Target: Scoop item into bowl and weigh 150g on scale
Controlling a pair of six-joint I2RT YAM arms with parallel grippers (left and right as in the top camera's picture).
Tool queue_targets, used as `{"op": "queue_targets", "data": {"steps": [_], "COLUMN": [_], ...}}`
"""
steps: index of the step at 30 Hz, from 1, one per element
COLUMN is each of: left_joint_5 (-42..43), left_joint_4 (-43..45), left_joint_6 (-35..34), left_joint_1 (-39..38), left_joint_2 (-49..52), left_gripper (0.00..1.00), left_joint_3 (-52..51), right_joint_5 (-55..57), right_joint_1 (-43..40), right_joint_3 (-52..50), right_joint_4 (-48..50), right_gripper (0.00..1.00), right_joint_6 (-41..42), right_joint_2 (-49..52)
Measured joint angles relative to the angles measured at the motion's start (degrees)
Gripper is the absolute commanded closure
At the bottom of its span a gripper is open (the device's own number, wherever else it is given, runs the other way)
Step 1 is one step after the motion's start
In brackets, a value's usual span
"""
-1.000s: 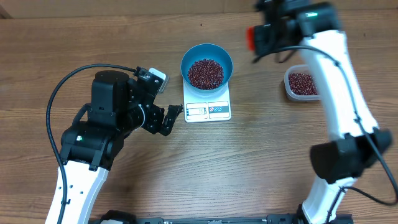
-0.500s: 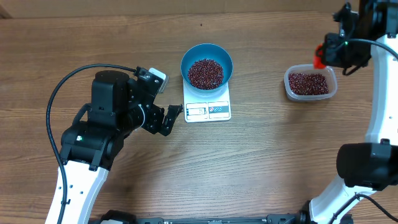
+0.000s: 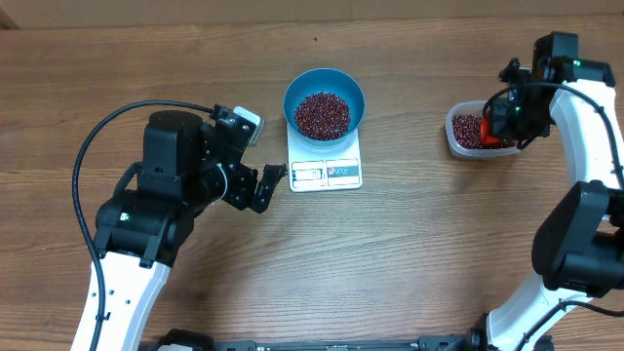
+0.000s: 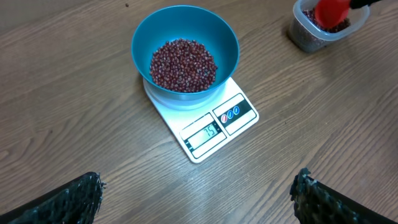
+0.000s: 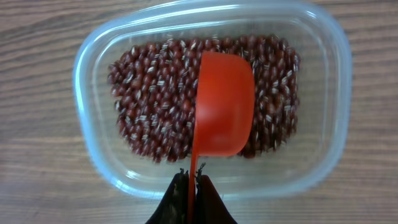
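Observation:
The blue bowl [image 3: 353,90] stands on the white scale [image 3: 326,174] and holds a heap of maroon beans [image 3: 322,115]. The left wrist view shows the same bowl [image 4: 219,32], beans [image 4: 183,64] and scale [image 4: 237,113]. My left gripper [image 3: 265,185] hovers open over bare wood just left of the scale, its jaws [image 4: 198,186] wide apart and empty. At the right, my right gripper [image 5: 191,177] is shut on the thin handle of a red scoop [image 5: 224,106]. The scoop's head lies down among more beans [image 5: 149,93] in a clear tub [image 5: 93,68].
The clear tub [image 3: 455,146] sits on the wooden table well to the right of the scale, with the right arm [image 3: 585,107] reaching over it. A black cable [image 3: 97,146] loops beside the left arm.
The right arm has swung from near the bowl over to the right and come down, bringing the red scoop into the clear tub. The left arm has stayed still.

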Motion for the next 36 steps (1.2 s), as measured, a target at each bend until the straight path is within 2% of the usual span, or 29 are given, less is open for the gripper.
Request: {"op": "queue_targets", "data": {"steps": [5, 11, 18, 25, 31, 36], "left_joint_5": [0.00, 0.00, 0.00, 0.00, 0.00, 0.00], "left_joint_4": [-0.02, -0.02, -0.02, -0.02, -0.02, -0.02], "left_joint_6": [0.00, 0.00, 0.00, 0.00, 0.00, 0.00], "left_joint_1": [0.00, 0.00, 0.00, 0.00, 0.00, 0.00], "left_joint_2": [0.00, 0.00, 0.00, -0.02, 0.00, -0.02], "left_gripper": [0.01, 0.00, 0.00, 0.01, 0.01, 0.00], "left_joint_3": [0.00, 0.00, 0.00, 0.00, 0.00, 0.00], "right_joint_5": [-0.24, -4.81, -15.74, -27.19, -39.12, -44.65], "right_joint_1": [0.00, -0.02, -3.02, -11.08, -17.40, -17.55], "right_joint_3": [-2.73, -4.61, -5.01, -5.01, -5.03, -5.05], "right_joint_4": [4.22, 4.33, 2.27, 0.39, -1.75, -1.75], "right_gripper": [0.96, 0.96, 0.96, 0.96, 0.96, 0.96], "right_joint_6": [-0.94, -2.73, -3.43, -3.76, -5.92, -6.71], "right_joint_2": [0.00, 0.00, 0.17, 1.73, 6.84, 7.85]}}
